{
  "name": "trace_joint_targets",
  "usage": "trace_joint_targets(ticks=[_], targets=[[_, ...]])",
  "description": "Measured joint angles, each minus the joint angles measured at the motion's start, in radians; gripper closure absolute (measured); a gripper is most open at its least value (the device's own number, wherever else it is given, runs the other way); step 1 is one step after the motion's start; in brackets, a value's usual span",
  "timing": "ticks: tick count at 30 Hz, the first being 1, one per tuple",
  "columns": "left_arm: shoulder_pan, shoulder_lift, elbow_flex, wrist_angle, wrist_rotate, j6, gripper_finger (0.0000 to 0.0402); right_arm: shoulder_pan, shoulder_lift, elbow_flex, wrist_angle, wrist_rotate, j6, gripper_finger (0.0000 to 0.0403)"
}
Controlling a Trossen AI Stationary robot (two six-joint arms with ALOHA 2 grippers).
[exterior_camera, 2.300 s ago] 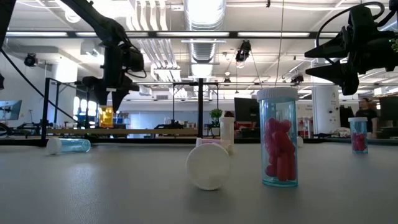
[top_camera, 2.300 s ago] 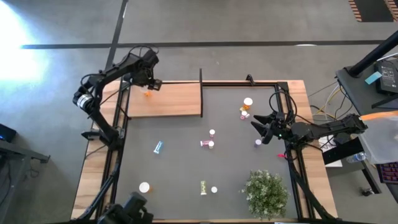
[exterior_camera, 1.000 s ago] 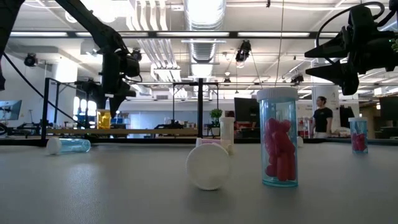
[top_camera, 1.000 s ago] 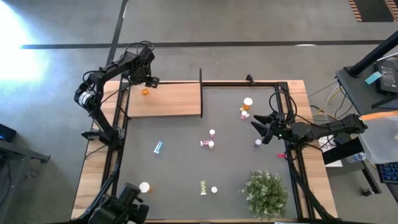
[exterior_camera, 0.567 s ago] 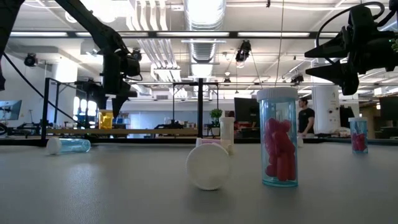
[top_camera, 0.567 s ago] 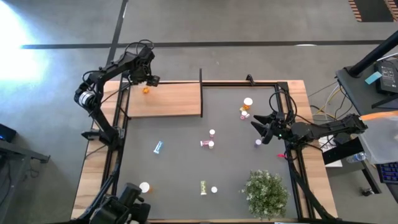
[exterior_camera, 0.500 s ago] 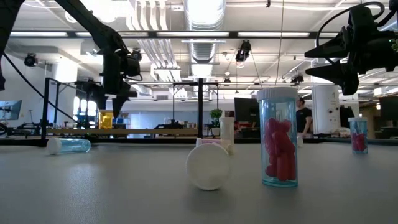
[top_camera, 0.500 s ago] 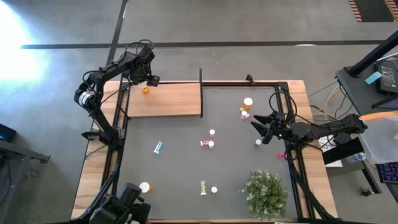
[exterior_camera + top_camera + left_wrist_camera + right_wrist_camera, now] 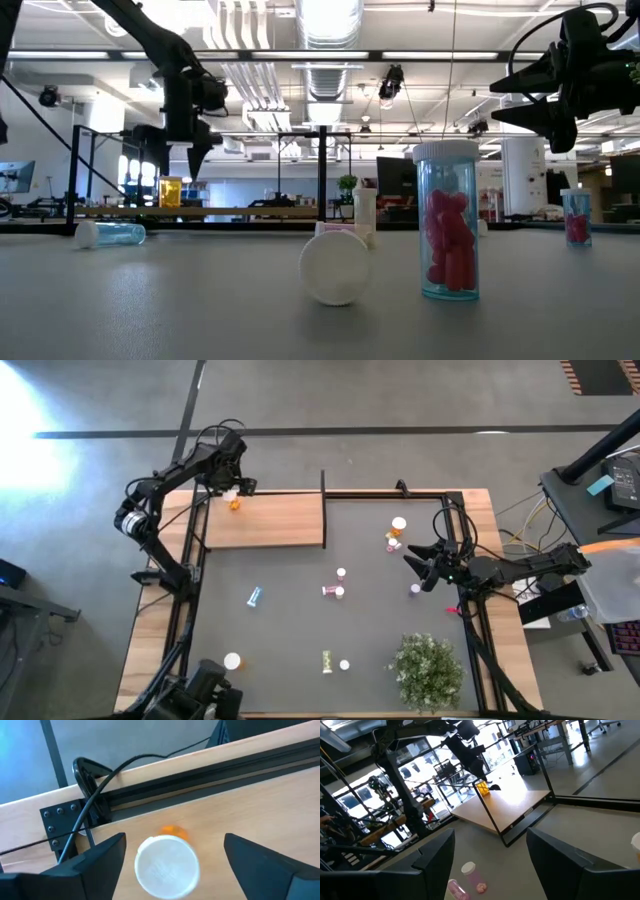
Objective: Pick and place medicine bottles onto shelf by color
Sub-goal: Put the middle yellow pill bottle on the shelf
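Left claw (image 9: 178, 160) opening over orange bottle (image 9: 170, 192).

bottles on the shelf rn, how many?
1. A small orange medicine bottle with a white cap stands upright at the far left corner of the light-brown wooden shelf board, directly below the left gripper.

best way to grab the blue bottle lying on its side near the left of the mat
Grip the blue bottle across its body, coming straight down from above. It lies on its side on the mat with clear space all around, so open fingers can straddle the round body at mid-length; its white cap at one end gives a poorer hold.
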Motion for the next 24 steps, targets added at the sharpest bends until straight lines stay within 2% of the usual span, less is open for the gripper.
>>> trace_joint_targets(ticks=[8,13,24], targets=[[-0.072,-0.115,-0.007,-0.001,-0.002,-0.049,0.0076,0.000,0.000,0.000,0.000,0.000,0.000,0.0165],[-0.171,-0.173,-0.022,-0.003,-0.004,-0.116,0.0076,0.000,0.000,0.000,0.000,0.000,0.000,0.0165],[-0.493,-0.206,-0.149,-0.029,-0.047,-0.498,0.0077,0.000,0.000,0.000,0.000,0.000,0.000,0.0165]])
